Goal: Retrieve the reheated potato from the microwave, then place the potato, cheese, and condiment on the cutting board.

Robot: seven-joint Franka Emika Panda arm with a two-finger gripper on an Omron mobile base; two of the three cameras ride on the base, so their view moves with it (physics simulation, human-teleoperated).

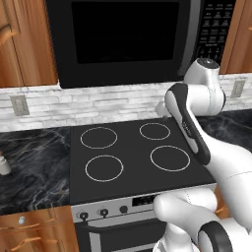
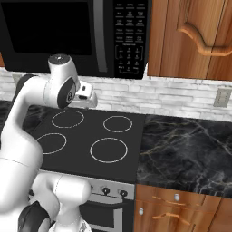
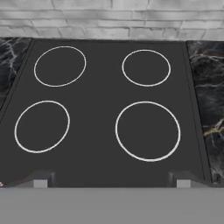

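1. One microwave hangs over the stove, between wooden cabinets. Its wide dark glass door is closed; the button panel sits at its right side. Nothing can be made out through the glass.
2. Gripper: the two finger tips stand far apart at the bottom of the hand view, near its left and right edges. Jaws wide open, nothing between them, nothing held.
3. Hand camera looks down on the black cooktop from above; the gripper hangs over its front edge, not touching it.
4. Cooktop carries four white burner rings, two at the back and two at the front; the front right ring is the largest. No pot or object lies on it.
5. Arm: the forearm reaches up from the lower right of the left base view and folds over the right side of the cooktop; the wrist sits just below the microwave's panel end.
6. Behind the stove runs a white brick backsplash with an outlet at left and another at right.
7. Dark marble counter flanks the stove on both sides.
8. Small pale container stands on the left counter, cut by the picture's edge; too little of it shows to say what it is.
9. Stove front shows knobs below the cooktop.
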